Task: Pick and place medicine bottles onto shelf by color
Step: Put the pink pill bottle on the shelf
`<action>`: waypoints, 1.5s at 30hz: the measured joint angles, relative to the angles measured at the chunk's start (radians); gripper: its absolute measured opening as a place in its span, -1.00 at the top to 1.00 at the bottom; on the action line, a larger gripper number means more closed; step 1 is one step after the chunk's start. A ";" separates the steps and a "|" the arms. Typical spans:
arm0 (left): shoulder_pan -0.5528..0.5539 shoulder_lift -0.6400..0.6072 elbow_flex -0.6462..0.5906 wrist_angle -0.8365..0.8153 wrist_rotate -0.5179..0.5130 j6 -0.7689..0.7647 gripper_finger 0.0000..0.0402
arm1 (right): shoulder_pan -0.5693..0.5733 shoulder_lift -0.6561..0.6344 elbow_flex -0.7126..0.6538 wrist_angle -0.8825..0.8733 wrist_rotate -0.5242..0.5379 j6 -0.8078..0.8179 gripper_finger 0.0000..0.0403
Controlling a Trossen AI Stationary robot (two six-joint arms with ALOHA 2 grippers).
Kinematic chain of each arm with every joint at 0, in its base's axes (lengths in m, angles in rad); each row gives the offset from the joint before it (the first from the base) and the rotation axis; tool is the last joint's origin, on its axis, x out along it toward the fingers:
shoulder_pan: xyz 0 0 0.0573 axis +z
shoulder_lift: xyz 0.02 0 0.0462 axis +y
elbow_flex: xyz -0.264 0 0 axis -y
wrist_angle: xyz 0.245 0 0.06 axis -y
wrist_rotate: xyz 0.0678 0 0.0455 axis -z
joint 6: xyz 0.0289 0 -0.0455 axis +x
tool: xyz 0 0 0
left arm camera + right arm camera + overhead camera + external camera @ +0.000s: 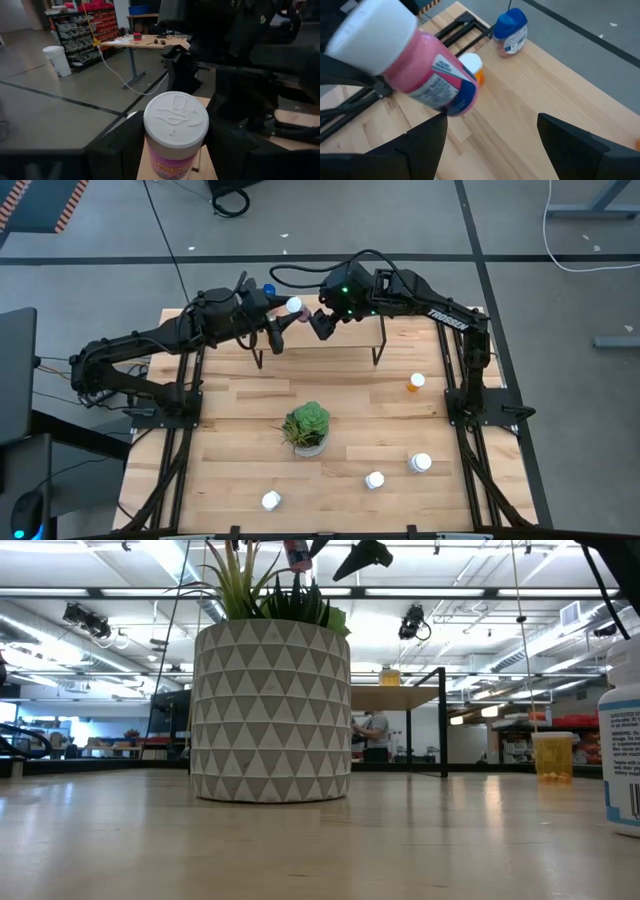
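Two arms meet over the far edge of the table (240,410), above the shelf (345,340). My left gripper (290,313) has its fingers (120,147) clamped on a pink bottle (427,75), gripping the body on both sides. From the left wrist view the bottle (176,132) stands upright between those fingers, with a broad white cap embossed on top, a pink body and a label with yellow lettering. From the right wrist view it looks tilted, and I can see a printed white and blue label around its lower part.

My right gripper (322,322) is just beside it with its fingers spread wide and nothing between them; in its own view the pink bottle is just past the fingertips (427,135), apart from them.

On the shelf below I see a blue-capped bottle (510,32) standing near a corner, and an orange bottle with a white cap (472,66) partly hidden behind the pink one.

Down on the table another orange bottle (416,383) stands near the right arm's base, and three white-capped bottles (421,463) sit along the near side, well apart from the shelf. The potted plant (306,427) is in the middle of the table.
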 joint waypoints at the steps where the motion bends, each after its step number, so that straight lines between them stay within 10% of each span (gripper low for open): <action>1: 0.006 0.000 0.000 -0.004 0.000 0.008 0.03 | 0.000 0.000 0.000 -0.002 0.000 0.000 -0.57; 34: 0.215 0.261 0.009 -0.104 -0.177 -0.171 0.07 | 0.201 -0.006 0.000 -0.217 -0.005 0.296 -0.57; 45: 0.232 0.495 0.387 -0.342 -0.163 -0.200 0.04 | 0.217 -0.066 0.002 -0.232 0.058 0.337 -0.57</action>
